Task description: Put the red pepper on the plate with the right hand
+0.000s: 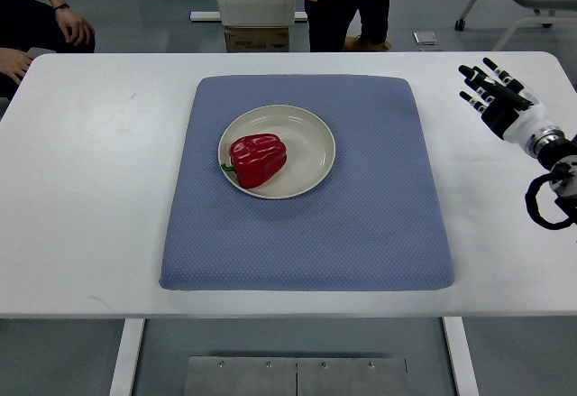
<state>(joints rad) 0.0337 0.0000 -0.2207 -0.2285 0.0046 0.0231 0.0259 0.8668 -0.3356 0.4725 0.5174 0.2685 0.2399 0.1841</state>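
Looks finished to me: the pepper [258, 159] lies on the plate [311, 148], left of centre frame, stem over the rim. The right hand [491, 94], at the right edge, is empty, fingers spread. Nothing left.

Bright, even light from overhead fills the top view, and the white table [90, 188] looks nearly washed out, though without hard glare. Shadows are faint and soft: a thin one hugs the blue mat [306, 234] along its near edge. Focus is fairly sharp throughout, with mild softness and slight bowing toward the edges.
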